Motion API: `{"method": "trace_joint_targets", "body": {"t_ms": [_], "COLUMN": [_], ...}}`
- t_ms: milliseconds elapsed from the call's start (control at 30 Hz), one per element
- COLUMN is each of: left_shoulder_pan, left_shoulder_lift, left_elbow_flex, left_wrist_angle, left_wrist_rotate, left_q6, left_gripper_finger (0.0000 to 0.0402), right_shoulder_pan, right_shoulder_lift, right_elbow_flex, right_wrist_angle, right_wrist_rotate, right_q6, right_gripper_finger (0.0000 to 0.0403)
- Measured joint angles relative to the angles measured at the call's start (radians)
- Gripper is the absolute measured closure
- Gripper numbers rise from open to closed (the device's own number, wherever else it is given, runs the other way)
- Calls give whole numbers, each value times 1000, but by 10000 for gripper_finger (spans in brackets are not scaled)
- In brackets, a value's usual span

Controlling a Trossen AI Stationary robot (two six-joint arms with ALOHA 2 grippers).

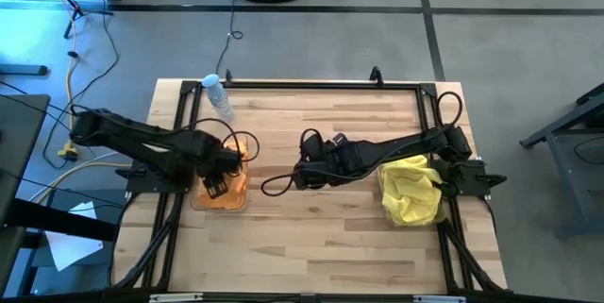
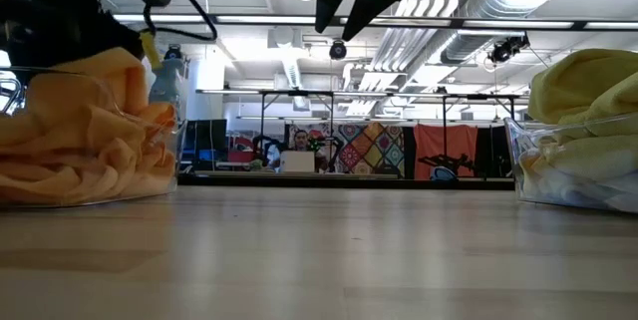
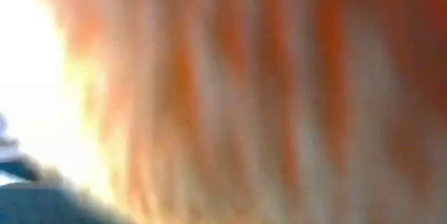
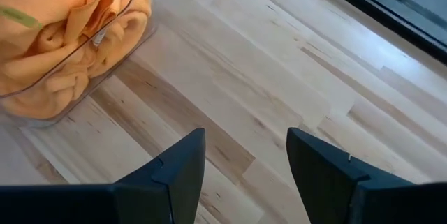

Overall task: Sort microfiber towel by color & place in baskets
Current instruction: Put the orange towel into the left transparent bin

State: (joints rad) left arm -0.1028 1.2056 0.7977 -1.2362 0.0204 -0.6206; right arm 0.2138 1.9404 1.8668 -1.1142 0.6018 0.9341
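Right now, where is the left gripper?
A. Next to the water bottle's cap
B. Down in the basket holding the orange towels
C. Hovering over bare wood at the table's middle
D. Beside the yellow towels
B: in the high view the left gripper sits in the left basket over the orange towels, and its wrist view shows mostly orange cloth.
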Motion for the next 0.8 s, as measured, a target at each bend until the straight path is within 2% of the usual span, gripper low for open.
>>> {"method": "trace_joint_targets", "body": {"t_ms": [167,367,433,600,800], "left_shoulder_pan": [-4,-5,-5,0,39], "left_shoulder_lift": [-34,-98,-117,-139,-77], "left_elbow_flex": [108,237,271,295,264], "left_wrist_angle": [-158,-223,-223,-118,-23], "left_wrist_rotate": [-1,-2,-18,-183,-194], "left_q6": [-30,-58,-59,-46,97], "left_gripper_finger": [278,278,278,278,278], "right_shoulder_pan": [0,1,1,0,0], "right_shoulder_lift": [0,0,0,0,0], "right_elbow_flex": [0,0,0,0,0], "right_wrist_angle": [0,-1,-1,4,21], "right_wrist_rotate": [-5,-6,-8,-8,-8], "right_q6": [37,54,61,61,61], "right_gripper_finger": [206,206,206,206,206]}}
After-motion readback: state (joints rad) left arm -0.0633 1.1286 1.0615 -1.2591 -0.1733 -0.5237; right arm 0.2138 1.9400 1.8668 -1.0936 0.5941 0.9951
